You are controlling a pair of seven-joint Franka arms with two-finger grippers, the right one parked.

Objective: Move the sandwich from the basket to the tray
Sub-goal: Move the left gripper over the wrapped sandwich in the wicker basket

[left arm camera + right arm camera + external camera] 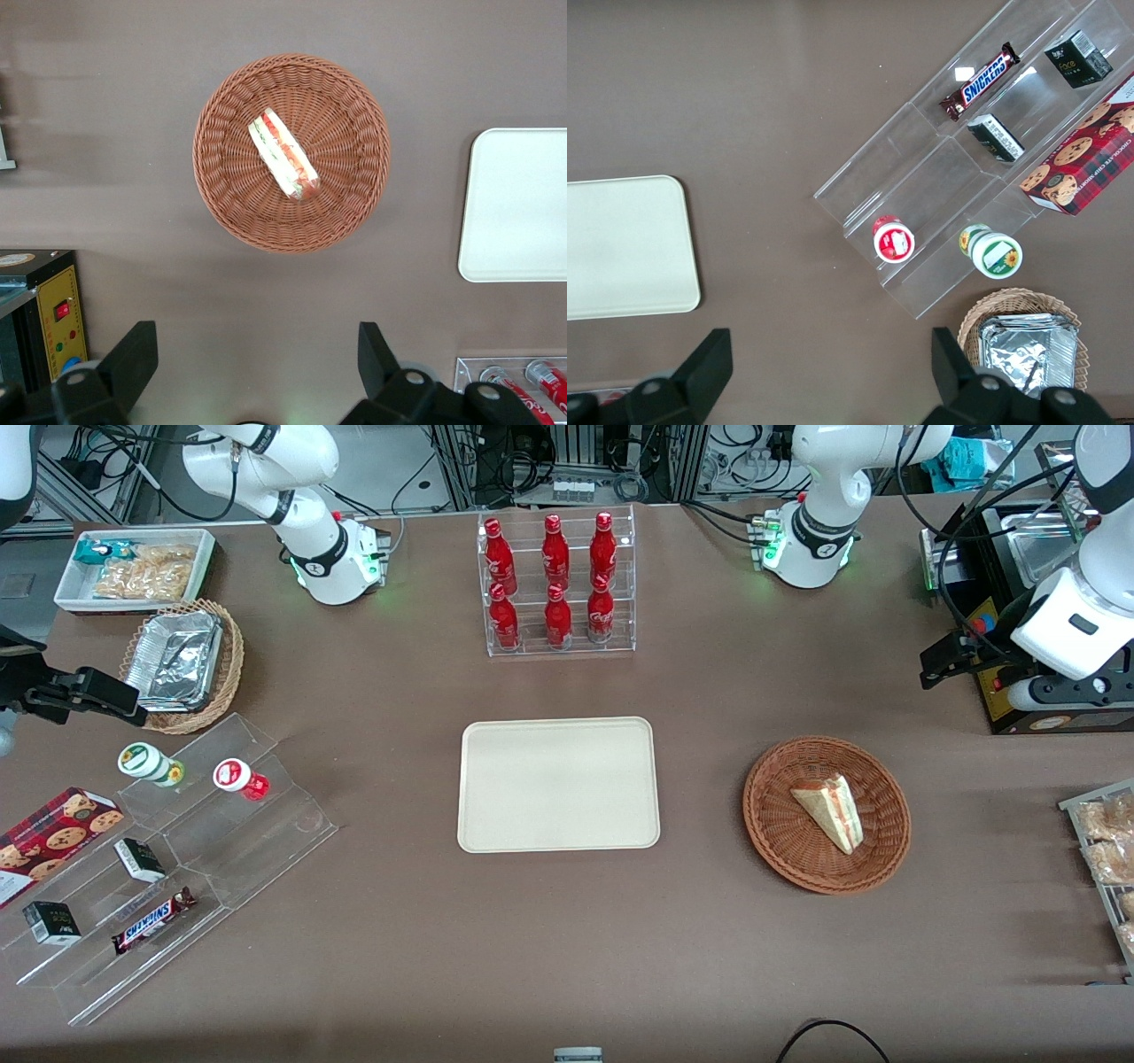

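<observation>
The sandwich [830, 810], a pale bread wedge with red and green filling, lies in the round reddish-brown basket [780, 834] toward the working arm's end of the table. The cream tray [558, 784] lies bare at the table's middle, beside the basket. My left gripper [937, 664] hangs well above the table, farther from the front camera than the basket, open and empty. In the left wrist view the sandwich [283, 154] rests in the basket [221, 190]. My gripper [255, 354] stands apart from it over bare table, and the tray [518, 204] shows at the edge.
A clear rack of red bottles [558, 584] stands farther back than the tray. A black machine with a yellow panel [1050, 700] sits by my gripper. A rack of bagged pastries [1107, 850] lies at the table edge. An acrylic snack stand [168, 850] and a foil-container basket [182, 664] lie toward the parked arm's end.
</observation>
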